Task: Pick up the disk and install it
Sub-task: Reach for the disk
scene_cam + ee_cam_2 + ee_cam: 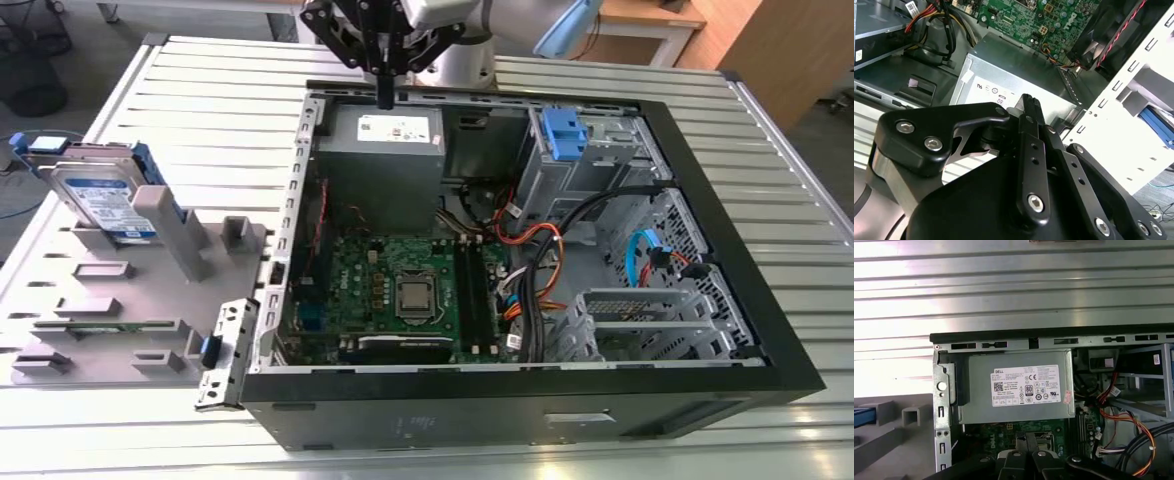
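Claw [384,100], fingers together, hangs over case [467,405] rim; disk [110,205] well apart.

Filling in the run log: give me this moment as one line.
gripper: shut, empty | nearest: grey power supply in open case | disk: upright in grey fixture, exterior view's left, untouched

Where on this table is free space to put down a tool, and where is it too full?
Free: the slatted table on the exterior view's right of the computer case, and beyond the grey fixture. Crowded: the fixture holding the disk, and the cables inside the case.
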`<move>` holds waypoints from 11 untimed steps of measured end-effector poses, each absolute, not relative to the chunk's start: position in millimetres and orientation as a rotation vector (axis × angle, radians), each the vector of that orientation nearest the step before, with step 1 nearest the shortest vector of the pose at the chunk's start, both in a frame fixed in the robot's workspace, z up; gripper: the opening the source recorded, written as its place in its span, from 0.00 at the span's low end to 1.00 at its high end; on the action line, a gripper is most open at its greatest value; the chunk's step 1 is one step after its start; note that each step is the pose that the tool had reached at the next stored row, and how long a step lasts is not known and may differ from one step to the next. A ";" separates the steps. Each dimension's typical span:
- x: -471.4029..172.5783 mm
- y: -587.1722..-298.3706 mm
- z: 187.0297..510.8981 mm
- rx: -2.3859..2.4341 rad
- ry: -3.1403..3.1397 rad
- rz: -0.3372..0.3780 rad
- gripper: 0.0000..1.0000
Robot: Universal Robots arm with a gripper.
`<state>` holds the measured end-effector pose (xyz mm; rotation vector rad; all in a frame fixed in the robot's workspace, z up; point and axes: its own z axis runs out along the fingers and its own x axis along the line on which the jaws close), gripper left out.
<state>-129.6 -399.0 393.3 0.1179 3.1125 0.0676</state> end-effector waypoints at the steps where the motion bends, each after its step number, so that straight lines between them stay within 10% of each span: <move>1: -130.6 -398.9 393.3 0.118 3.112 0.068 0.11; 11: -135.1 -398.9 393.3 0.118 3.112 0.068 0.11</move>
